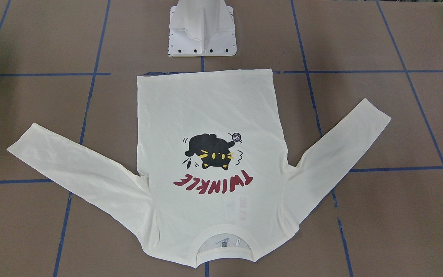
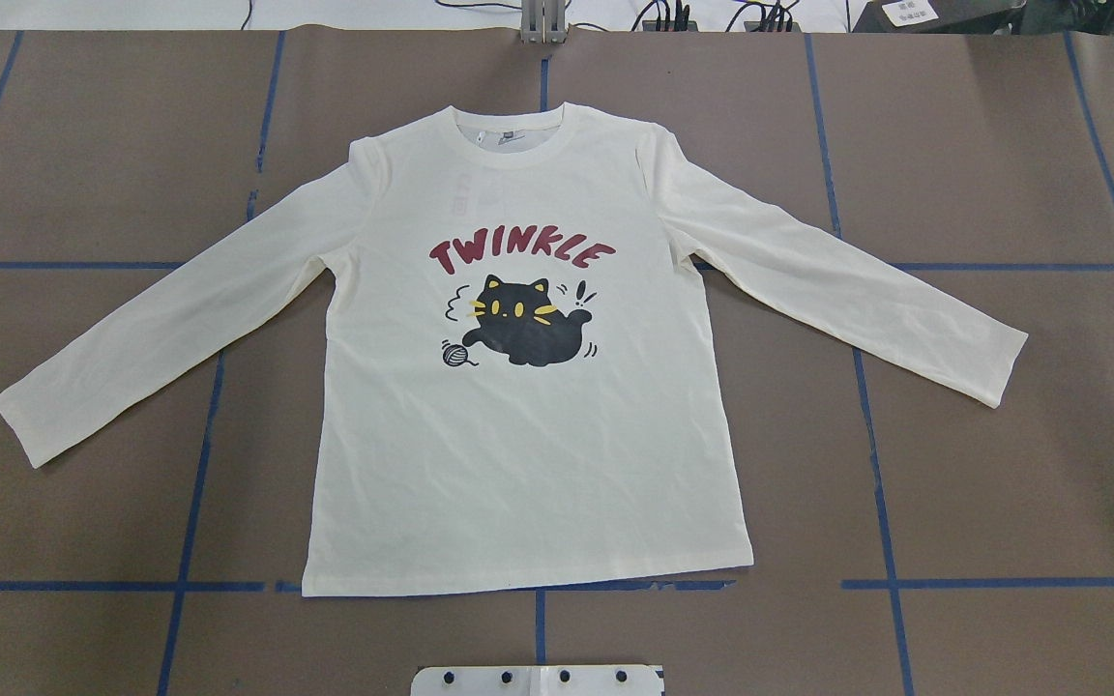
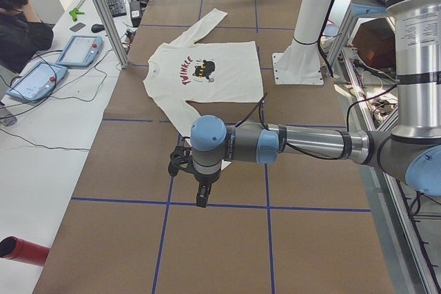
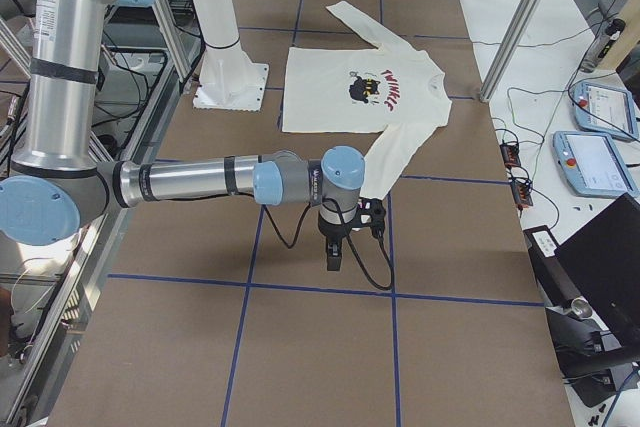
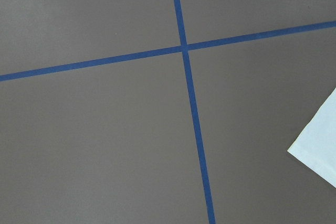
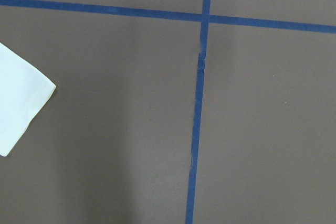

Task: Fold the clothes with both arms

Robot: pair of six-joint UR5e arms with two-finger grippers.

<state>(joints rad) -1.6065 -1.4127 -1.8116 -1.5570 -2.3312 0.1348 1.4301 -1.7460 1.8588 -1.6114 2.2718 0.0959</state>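
A cream-white long-sleeved cotton shirt (image 2: 518, 454) lay flat and face up at the middle of the brown paper-covered bench (image 2: 1002, 464). Its sleeves were spread to either side, its straight hem lay just short of the white moulded pedestal base (image 1: 202, 34), and its ribbed round collar (image 2: 516, 135) was toward the far edge. The black cat print (image 2: 528, 329) and red "TWINKLE" lettering (image 2: 518, 253) showed on smooth, barely creased cloth. Strips of blue tape (image 2: 881, 522) ruled the bench into squares.

The arms showed only in the side views. The silver-grey tubular left arm (image 3: 303, 144) and right arm (image 4: 190, 182), both with light-blue joint caps, extended level above the paper. The black left end effector (image 3: 201, 201) and right end effector (image 4: 333, 262) pointed down, each near a sleeve end. Whether either stood wide or narrow could not be told.

The wrist views alone gave close looks at the left sleeve cuff (image 5: 320, 153) and right sleeve cuff (image 6: 18, 108), each a squared corner lying at the picture's edge.
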